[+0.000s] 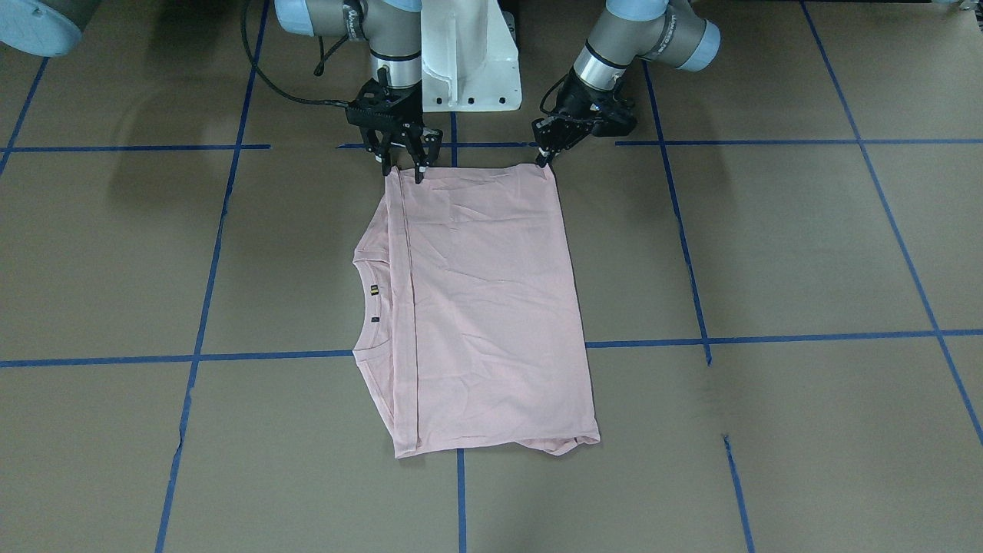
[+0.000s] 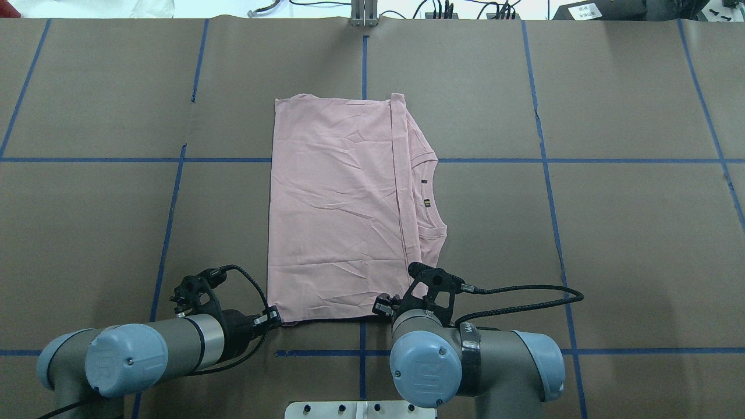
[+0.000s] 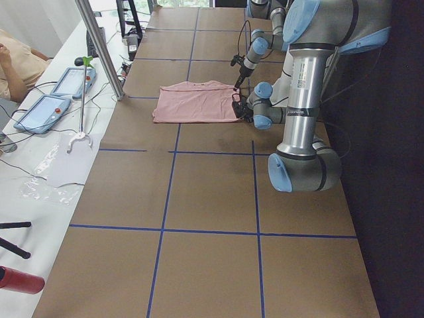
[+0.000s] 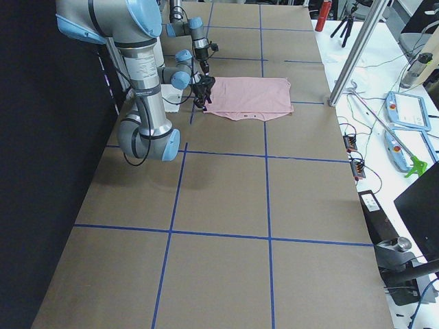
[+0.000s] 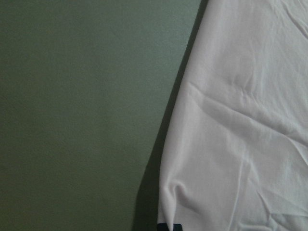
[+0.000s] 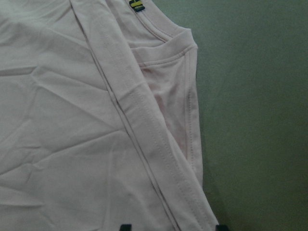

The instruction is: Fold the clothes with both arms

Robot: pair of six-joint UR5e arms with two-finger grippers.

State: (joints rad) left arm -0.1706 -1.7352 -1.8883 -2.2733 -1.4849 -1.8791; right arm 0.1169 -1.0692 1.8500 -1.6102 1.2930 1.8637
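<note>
Folded pink T-shirt (image 1: 491,307) flat on the brown counter (image 1: 768,246), with a pincer at each corner of its edge nearest the robot.

The T-shirt lies mid-counter, just in front of the robot's base and across the blue tape lines (image 1: 768,143). One layer is folded over the body. The neckline (image 2: 433,192) and its small label (image 2: 427,202) peek out on the robot's right side. The left pincer (image 1: 544,160) is low at the corner on the robot's left. Its tips are drawn together and pinch the cloth, which puckers around them in the left wrist view. The right pincer (image 1: 401,170) stands at the other corner with its fingers (image 6: 126,226) spread apart. They straddle the stitched hem and are not clamped on it.
</note>
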